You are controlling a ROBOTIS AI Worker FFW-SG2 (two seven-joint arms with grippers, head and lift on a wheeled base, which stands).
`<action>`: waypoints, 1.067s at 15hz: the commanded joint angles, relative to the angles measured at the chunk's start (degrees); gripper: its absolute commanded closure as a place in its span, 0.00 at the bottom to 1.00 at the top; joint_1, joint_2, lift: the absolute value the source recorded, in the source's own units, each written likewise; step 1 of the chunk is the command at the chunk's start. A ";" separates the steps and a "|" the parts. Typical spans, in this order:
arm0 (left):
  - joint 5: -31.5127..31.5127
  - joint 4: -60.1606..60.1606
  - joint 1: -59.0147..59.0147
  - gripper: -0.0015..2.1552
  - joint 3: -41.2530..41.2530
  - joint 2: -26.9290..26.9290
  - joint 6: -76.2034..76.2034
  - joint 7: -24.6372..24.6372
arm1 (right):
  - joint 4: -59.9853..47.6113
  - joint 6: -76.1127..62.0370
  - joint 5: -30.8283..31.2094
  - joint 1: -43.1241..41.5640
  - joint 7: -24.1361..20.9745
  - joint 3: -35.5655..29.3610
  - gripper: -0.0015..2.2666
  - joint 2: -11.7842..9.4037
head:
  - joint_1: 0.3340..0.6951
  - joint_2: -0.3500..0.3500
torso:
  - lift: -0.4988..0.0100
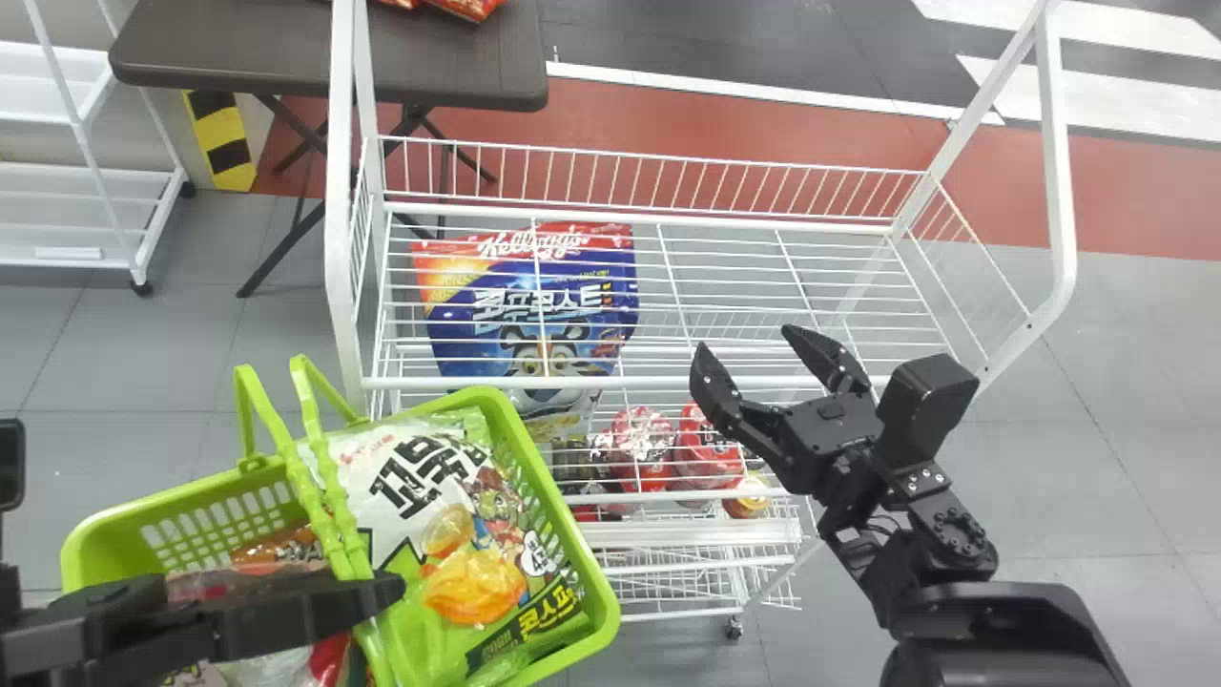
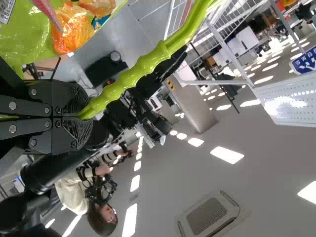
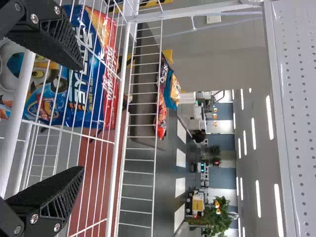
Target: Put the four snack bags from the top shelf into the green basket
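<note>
**Reader:** Where do the snack bags lie?

**Lecturer:** In the head view, inside the green basket (image 1: 587,563), toward 8 o'clock. A large white-and-green bag (image 1: 410,487) fills the basket's 3 o'clock side; other packs (image 1: 277,549) lie partly hidden by the left arm, and their number cannot be told.

**Reader:** And the left gripper (image 1: 377,596)?

**Lecturer:** It lies over the basket, its arm entering from 8 o'clock. The left wrist view shows its fingers clamped on the green handle (image 2: 148,61).

**Reader:** The right gripper (image 1: 746,345)?

**Lecturer:** At 3 o'clock, above the wire shelf (image 1: 639,215); its fingers stand well apart with a gap between them.

**Reader:** What is seen through the wires?

**Lecturer:** Below the shelf, a blue-and-red cereal bag (image 1: 534,305) toward 10 o'clock, and red packs (image 1: 644,448) toward 5 o'clock.

**Reader:** And beyond the rack?

**Lecturer:** A dark folding table (image 1: 324,57) toward 11 o'clock, bearing red bags (image 1: 467,8) at its far edge.
</note>
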 commanded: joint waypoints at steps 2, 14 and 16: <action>0.09 -0.37 -0.28 1.00 0.05 0.13 0.18 -0.66 | -1.37 -0.07 0.85 1.32 -0.33 -0.16 0.04 0.72 | 1.00 0.20 | 0.97; 0.26 -0.46 -1.24 1.00 0.05 0.57 1.41 -0.66 | -3.66 -0.07 2.17 4.04 -1.47 0.37 0.04 2.13 | 1.00 0.21 | 0.97; 0.26 -0.46 -1.60 1.00 0.05 0.57 1.41 -0.66 | -3.66 0.11 2.17 4.04 -1.56 0.54 0.04 2.31 | 1.00 0.21 | 0.97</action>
